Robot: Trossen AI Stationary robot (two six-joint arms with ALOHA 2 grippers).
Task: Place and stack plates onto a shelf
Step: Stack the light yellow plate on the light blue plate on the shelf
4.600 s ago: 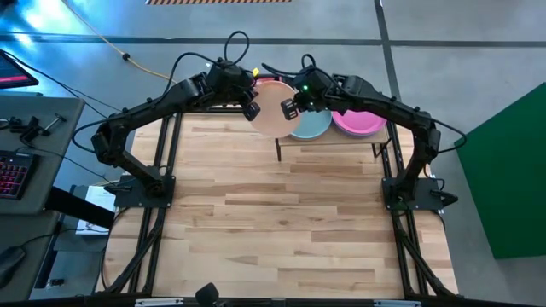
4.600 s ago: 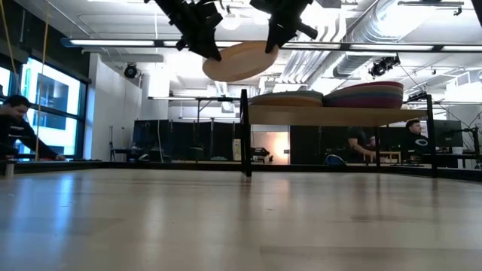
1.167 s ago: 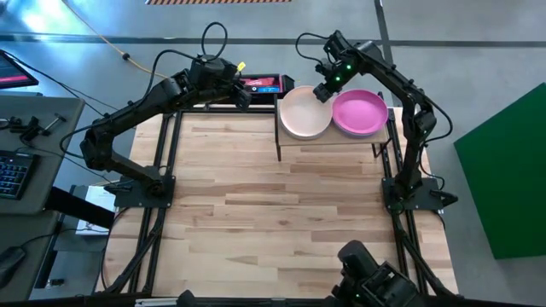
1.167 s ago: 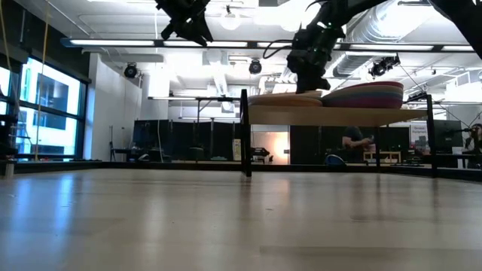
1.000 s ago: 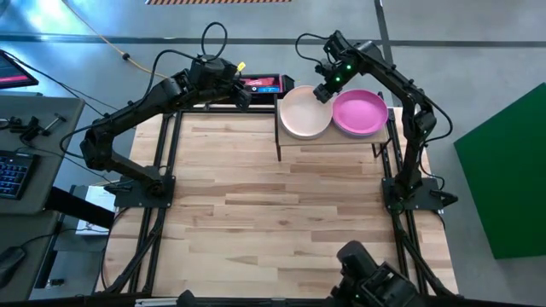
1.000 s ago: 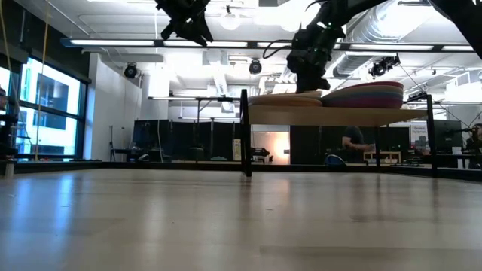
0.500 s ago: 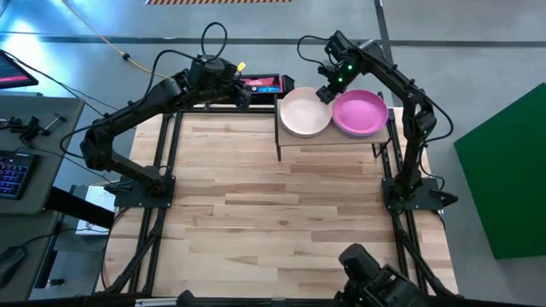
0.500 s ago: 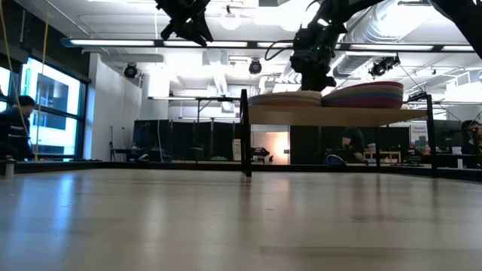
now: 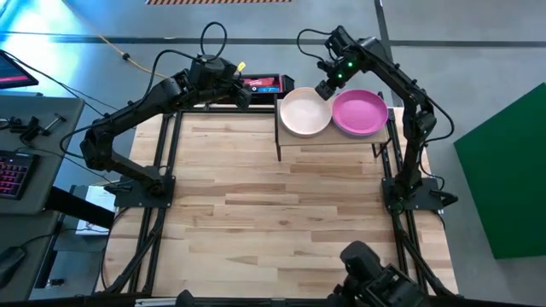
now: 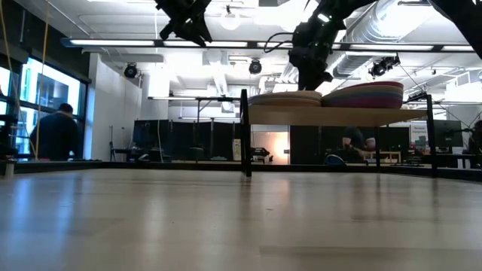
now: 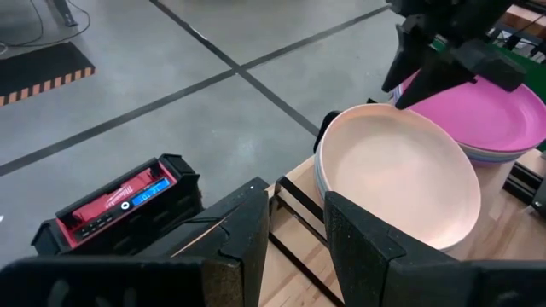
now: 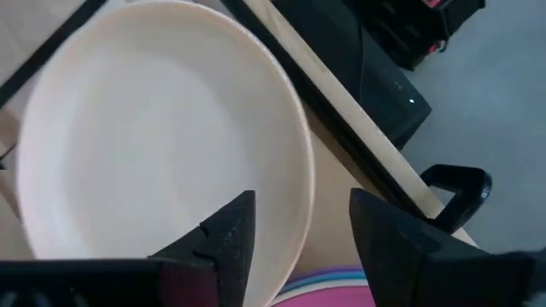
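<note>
Red case (image 11: 119, 202): white script logo and a blue label, too small to read
Other readable text: none

Beneath the cream plate (image 9: 305, 113) just under the right hand (image 9: 324, 90), the lower plates of that stack are hidden from above; the low view shows only thin rims, their colours too small to tell. The stack under the magenta plate (image 9: 358, 112) beside it shows only striped edges. The left hand (image 10: 197, 31) is cut off by the low view's top edge.
</note>
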